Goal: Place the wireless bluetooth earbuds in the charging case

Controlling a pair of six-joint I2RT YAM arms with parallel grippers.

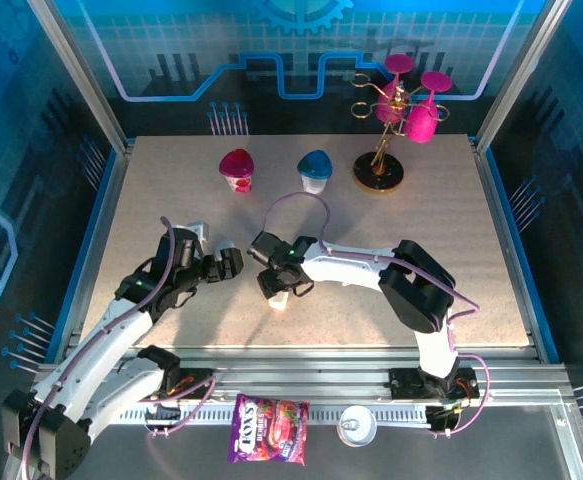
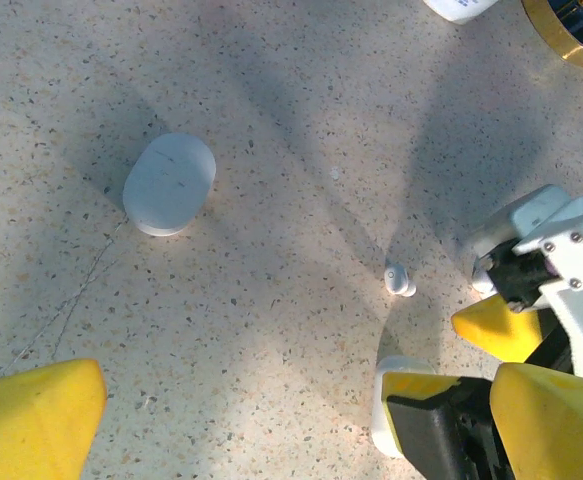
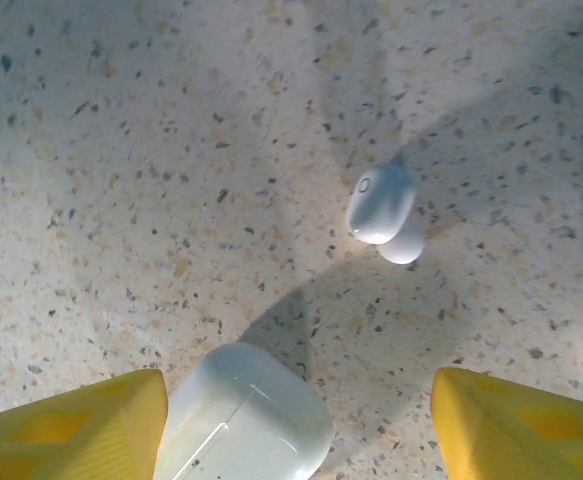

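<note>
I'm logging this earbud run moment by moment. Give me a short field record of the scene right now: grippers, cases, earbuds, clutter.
left gripper: open wide, holding nothing
right gripper: jaws apart, straddling the near case, a gap on one side
near case: white charging case, lid looks shut, against one finger
second case: white, closed, lying alone on the table
earbud: loose on the table just beyond the near case
back of table: pink cup, blue cup, glass rack
</note>
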